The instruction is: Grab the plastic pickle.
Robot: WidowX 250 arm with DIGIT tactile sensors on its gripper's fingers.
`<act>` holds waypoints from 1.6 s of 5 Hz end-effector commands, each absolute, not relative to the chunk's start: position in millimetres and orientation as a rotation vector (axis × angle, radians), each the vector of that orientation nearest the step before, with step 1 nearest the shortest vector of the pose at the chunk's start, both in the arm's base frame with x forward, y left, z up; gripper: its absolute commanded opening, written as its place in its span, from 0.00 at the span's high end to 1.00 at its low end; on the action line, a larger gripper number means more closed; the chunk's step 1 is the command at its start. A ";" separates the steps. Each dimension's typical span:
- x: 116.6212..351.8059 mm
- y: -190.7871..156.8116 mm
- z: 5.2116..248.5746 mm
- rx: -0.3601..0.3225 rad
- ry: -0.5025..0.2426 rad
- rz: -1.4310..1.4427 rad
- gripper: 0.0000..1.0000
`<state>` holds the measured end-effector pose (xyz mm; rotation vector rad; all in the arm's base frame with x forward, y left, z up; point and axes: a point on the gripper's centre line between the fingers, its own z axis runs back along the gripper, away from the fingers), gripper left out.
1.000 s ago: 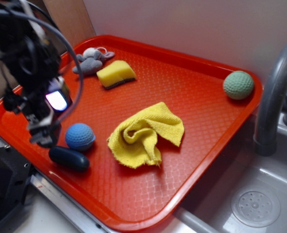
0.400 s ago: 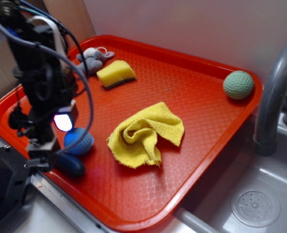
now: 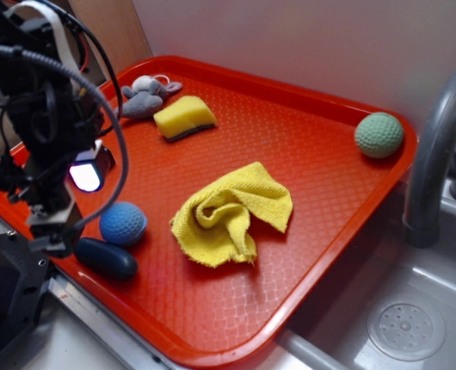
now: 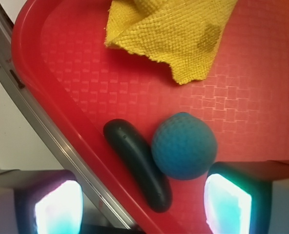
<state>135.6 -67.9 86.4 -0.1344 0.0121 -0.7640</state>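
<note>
Wrist view: the pickle (image 4: 138, 165) is seen lying against the tray's (image 4: 61, 107) rim, touching the blue ball (image 4: 184, 146), between the spread, empty gripper (image 4: 139, 207) fingers.

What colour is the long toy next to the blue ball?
Dark teal-navy: the smooth plastic pickle, clearest in the wrist view.

The red tray (image 3: 305, 139) carries the plastic pickle (image 3: 106, 257), blue ball (image 3: 123, 223), yellow cloth (image 3: 229, 213), sponge (image 3: 184, 117), green ball (image 3: 379, 136) and grey toy (image 3: 145, 96).
</note>
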 end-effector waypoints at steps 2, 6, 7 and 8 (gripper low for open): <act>76.7 -47.4 82.6 -0.130 0.021 -0.599 0.00; 114.1 -65.0 21.9 -0.097 0.143 -0.612 0.00; 120.0 -70.5 22.8 -0.093 0.121 -0.624 0.00; 126.0 -78.4 18.7 -0.051 0.109 -0.661 0.00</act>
